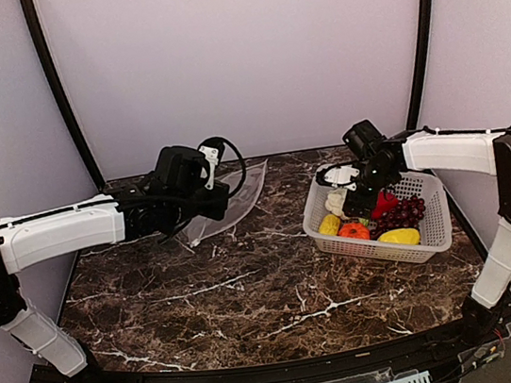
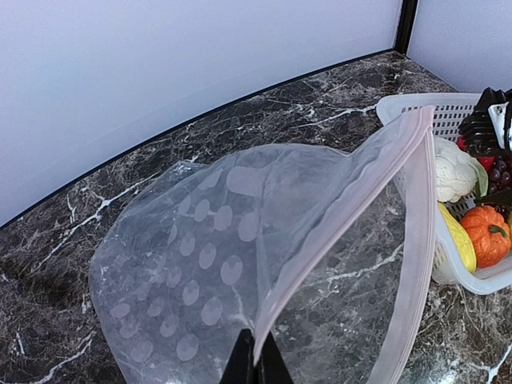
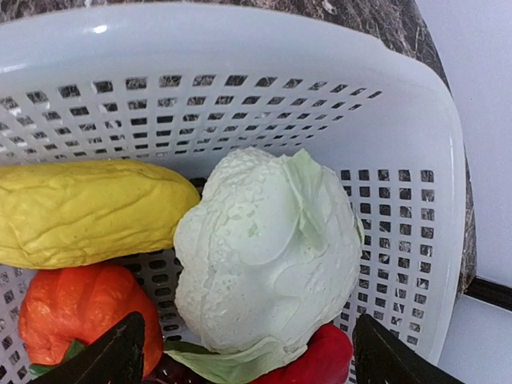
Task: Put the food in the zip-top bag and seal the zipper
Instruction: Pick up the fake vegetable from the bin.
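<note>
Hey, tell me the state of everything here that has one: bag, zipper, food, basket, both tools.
bag: empty, mouth gaping.
zipper: unsealed.
food: all in the basket.
basket: upright on the table, loaded.
left tool: shut on the bag at its zipper edge.
right tool: open, fingers either side of the cauliflower, not gripping.

Light is soft, even, from overhead; shadows faint. Small glare spot on basket [image 3: 100, 29] rim. Bag [image 2: 208, 264] film looks hazy, slightly shiny. My left gripper [image 2: 254, 362] tips blur at frame bottom. Poles [image 1: 57, 86] bow in top view.
</note>
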